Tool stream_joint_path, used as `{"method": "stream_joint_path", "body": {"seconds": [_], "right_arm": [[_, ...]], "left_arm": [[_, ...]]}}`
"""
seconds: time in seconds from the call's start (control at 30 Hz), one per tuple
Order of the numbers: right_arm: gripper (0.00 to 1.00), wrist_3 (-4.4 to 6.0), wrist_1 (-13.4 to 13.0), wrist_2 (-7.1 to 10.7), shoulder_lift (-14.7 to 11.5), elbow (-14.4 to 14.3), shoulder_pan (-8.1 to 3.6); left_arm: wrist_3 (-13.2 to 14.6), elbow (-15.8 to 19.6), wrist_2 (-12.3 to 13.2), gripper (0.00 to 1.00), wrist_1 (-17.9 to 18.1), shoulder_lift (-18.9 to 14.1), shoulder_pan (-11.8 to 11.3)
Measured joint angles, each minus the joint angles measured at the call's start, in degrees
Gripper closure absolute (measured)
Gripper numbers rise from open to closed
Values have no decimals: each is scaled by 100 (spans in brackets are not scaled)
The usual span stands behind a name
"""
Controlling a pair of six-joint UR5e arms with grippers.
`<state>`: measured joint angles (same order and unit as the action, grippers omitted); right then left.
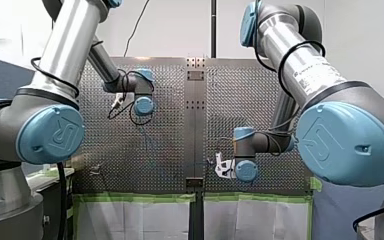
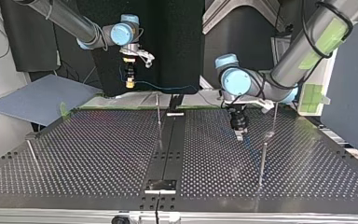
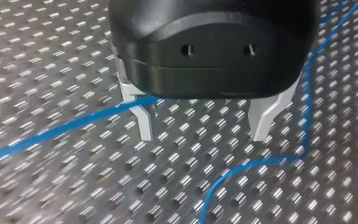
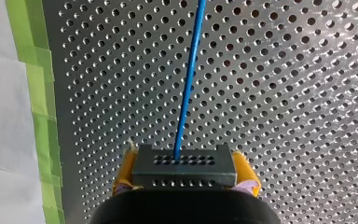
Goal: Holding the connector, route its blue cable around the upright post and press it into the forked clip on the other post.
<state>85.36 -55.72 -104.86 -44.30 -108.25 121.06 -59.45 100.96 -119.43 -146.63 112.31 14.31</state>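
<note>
Currently my right hand [image 4: 185, 170] is pinching the connector [image 4: 185, 178], its cable [image 4: 186, 88] leading ahead to its twelve o'clock; my left hand [image 3: 203, 132] is hovering spread over the desk [image 3: 51, 70].

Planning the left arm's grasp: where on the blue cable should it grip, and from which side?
Probably the straight stretch of blue cable beside my left gripper, from above, open fingers straddling it crosswise: it's thin and runs low across the table. My right gripper holds the connector.
</note>
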Motion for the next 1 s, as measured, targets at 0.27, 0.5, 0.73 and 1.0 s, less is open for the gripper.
{"method": "stream_joint_path", "body": {"seconds": [0.27, 0.5, 0.73, 1.0], "right_arm": [[92, 0, -1, 0, 1, 1, 8], [92, 12, 2, 0, 1, 1, 21], [92, 25, -5, 0, -3, 0, 29], [92, 26, -6, 0, -2, 5, 37]], "left_arm": [[-8, 12, -27, 0, -52, 438, 107], [-35, 135, -19, 0, -27, 645, 124], [-31, 287, -16, 0, 67, 661, 127], [8, 299, -23, 0, 211, 723, 130]]}}
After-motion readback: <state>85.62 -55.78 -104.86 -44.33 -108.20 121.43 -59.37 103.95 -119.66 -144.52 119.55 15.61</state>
